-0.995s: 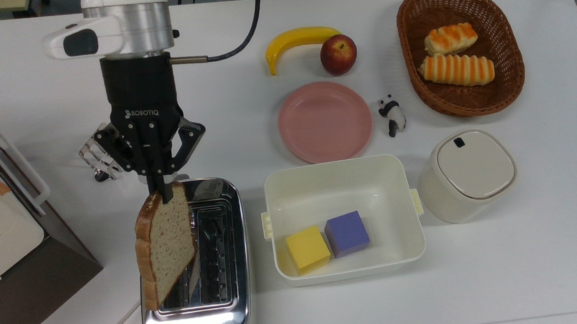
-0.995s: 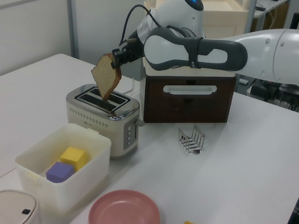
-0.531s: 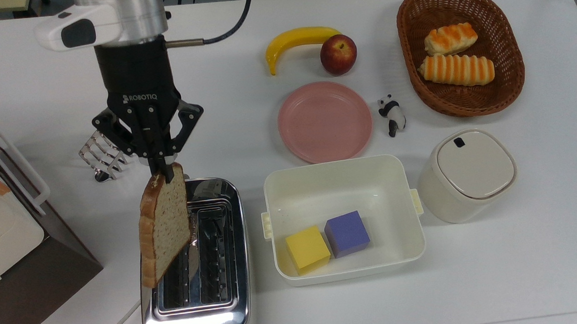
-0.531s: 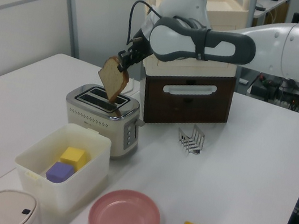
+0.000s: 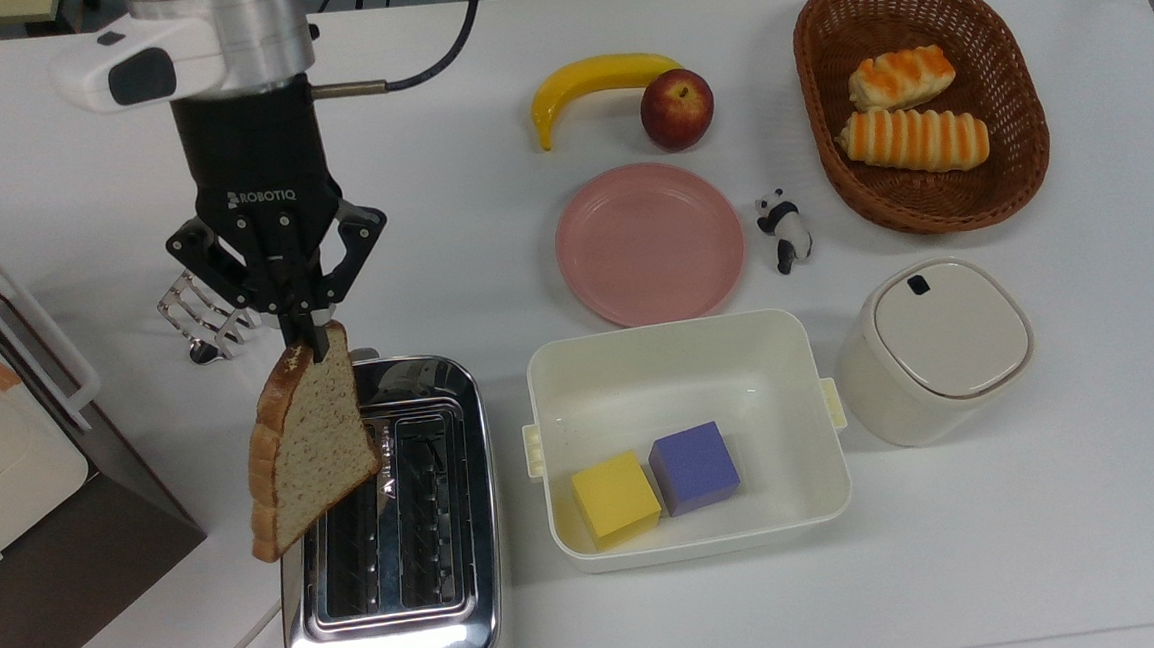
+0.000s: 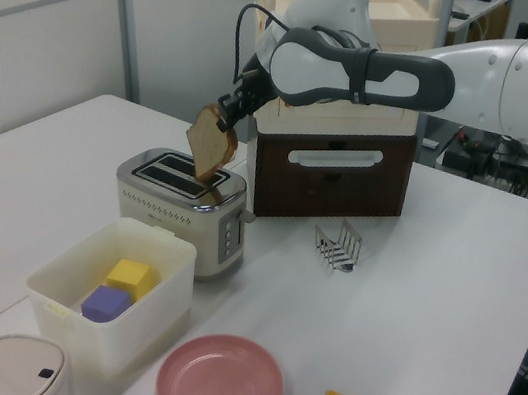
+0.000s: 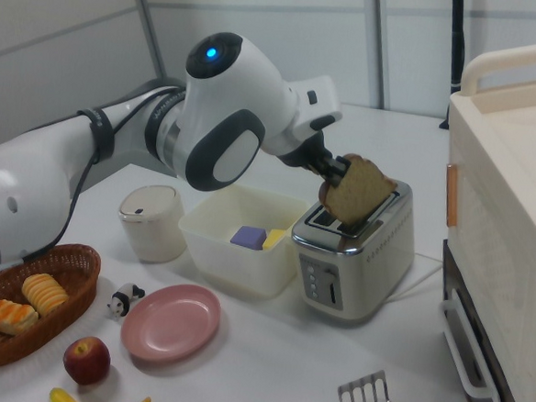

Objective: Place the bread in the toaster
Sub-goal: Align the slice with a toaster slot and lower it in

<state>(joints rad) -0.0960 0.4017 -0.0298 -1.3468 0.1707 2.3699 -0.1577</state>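
Bread slice (image 5: 309, 451) pinched at one corner, hanging tilted above the toaster (image 5: 389, 531).
Gripper (image 5: 310, 342) is clamped on the slice's upper corner, near the crust; the slice dangles edge-down over the toaster's slot on the top view's left, its lower end just above the opening and not yet in it. It looks light and soft, likely to flex or tear under a hard squeeze and to swing from so small a hold. A grip across the crust edge seems safest, with the slice brought upright and parallel to the slot before lowering. A wire toast rack (image 5: 201, 322) stands just beyond.
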